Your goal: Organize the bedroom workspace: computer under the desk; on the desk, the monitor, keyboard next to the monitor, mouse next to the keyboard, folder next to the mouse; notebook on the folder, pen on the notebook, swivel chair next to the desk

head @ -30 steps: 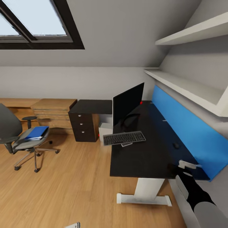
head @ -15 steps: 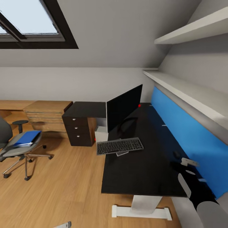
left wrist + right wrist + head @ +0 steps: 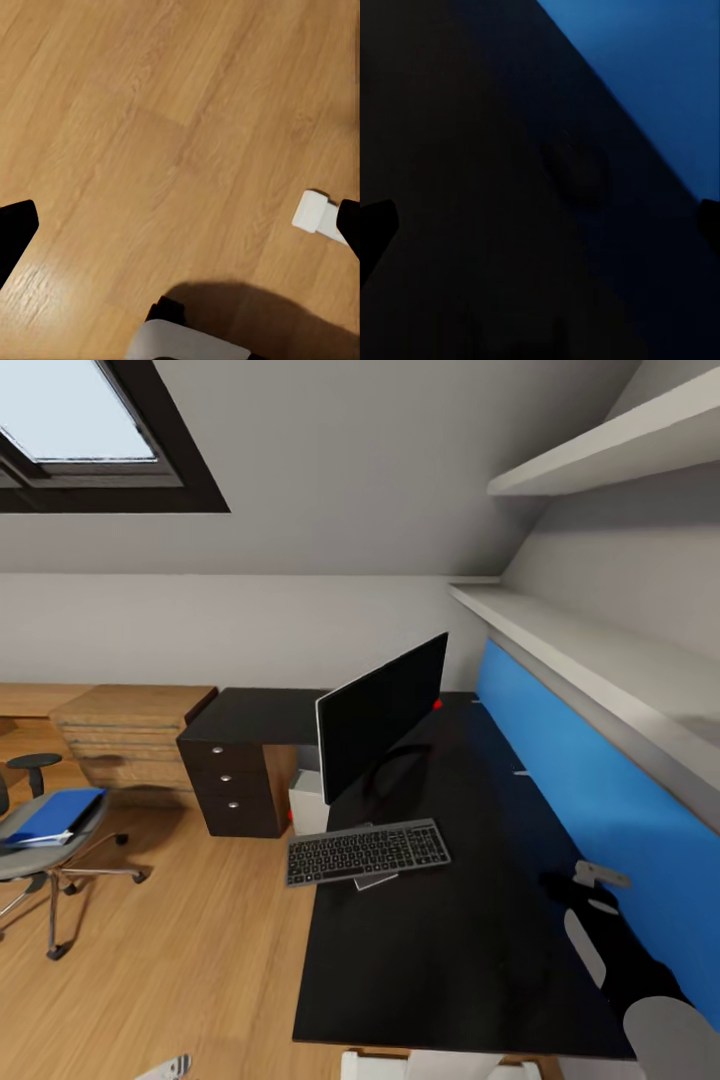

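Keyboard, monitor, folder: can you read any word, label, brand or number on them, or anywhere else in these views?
No text reads anywhere.
Keyboard: key legends are pale specks, too small to read.
Monitor: black screen, no logo visible.
Folder: plain blue cover, no label visible.
Blue wall panel: plain, no lettering.

No legible text or labels.

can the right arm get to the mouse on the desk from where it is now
Probably yes. The right tool hangs over the black desk beside the blue wall panel, its fingers spread, and the mouse lies between them with nothing over it.
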